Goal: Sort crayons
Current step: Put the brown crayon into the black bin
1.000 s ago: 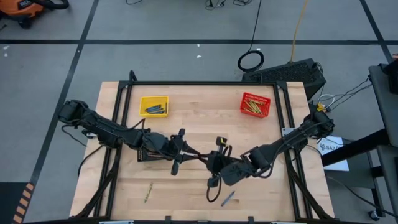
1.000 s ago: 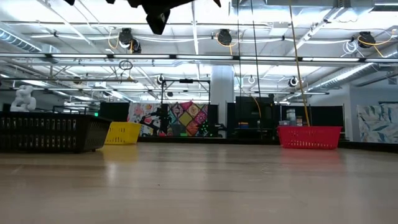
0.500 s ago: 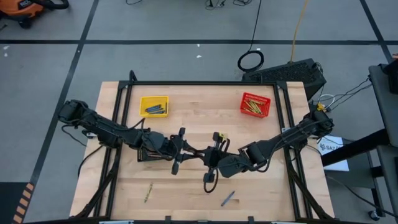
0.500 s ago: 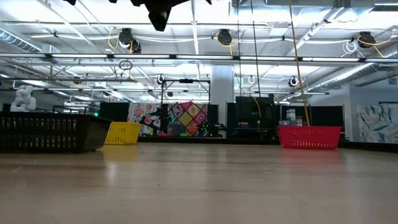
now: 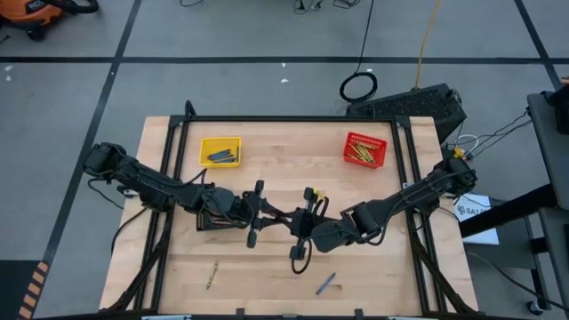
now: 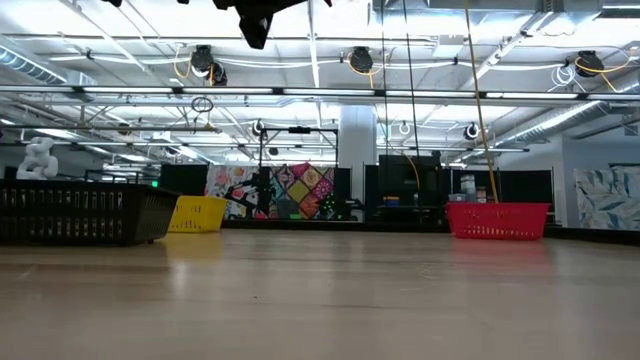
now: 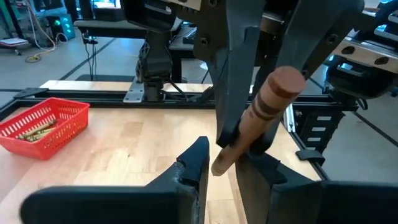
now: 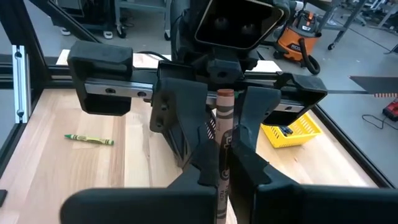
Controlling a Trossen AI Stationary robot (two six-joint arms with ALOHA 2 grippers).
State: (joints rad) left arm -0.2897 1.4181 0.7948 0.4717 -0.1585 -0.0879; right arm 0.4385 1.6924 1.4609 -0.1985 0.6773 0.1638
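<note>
Mid-counter [image 5: 267, 133], both hands are meeting: right hand [image 8: 222, 163] is pinching a brown crayon [image 8: 224, 134]; left hand [image 7: 222, 158] is closing around it, contact unclear.

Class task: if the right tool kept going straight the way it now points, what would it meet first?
Probably the left tool, facing it closely; both grip the same brown crayon. Depth beyond is unclear.
</note>
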